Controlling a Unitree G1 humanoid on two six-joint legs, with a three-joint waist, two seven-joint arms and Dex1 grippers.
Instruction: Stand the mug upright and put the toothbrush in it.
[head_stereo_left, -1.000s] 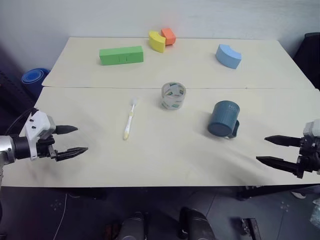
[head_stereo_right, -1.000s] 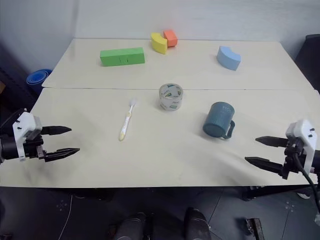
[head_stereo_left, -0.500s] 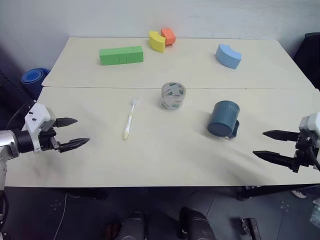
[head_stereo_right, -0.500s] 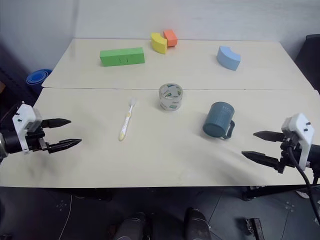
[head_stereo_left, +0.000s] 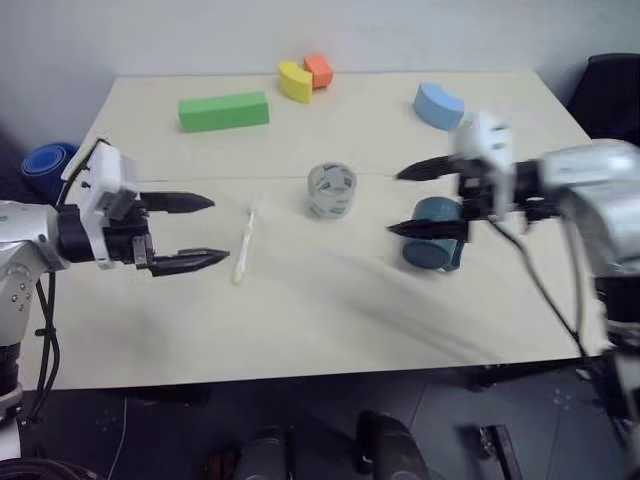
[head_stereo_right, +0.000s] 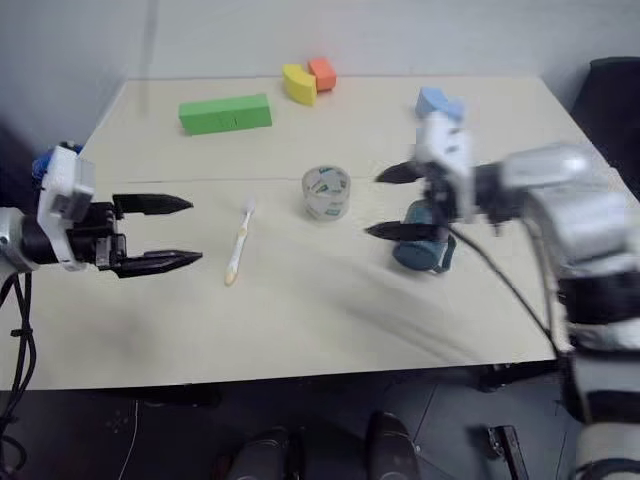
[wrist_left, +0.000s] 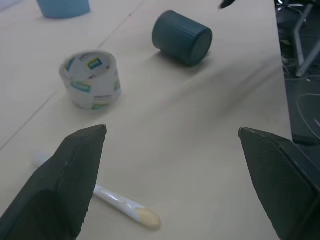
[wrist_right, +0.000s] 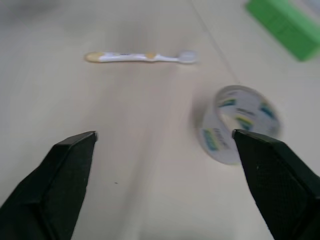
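Head view: mug (head_stereo_left: 436, 243) is seen lying on its side on counter (head_stereo_left: 330, 320), right of centre; right claw (head_stereo_left: 424, 199), spread & empty, is held just above it, nearer arm.
L wrist view: toothbrush (wrist_left: 122, 206) is seen flat, just ahead of left claw (wrist_left: 175, 165), spread & empty.
R wrist view: toothbrush long axis is seen crosswise to the fingers (wrist_right: 65, 185); tape roll (wrist_right: 240, 125) near.

Right gripper (head_stereo_left: 412, 200) and its arm smeared by motion blur, the mug (head_stereo_left: 432, 252) partly hidden behind the lower finger — lettering too faint to read, tape roll (wrist_right: 239, 125) print blurred, toothbrush (wrist_left: 125, 204) partly hidden behind a left finger (wrist_left: 60, 186).
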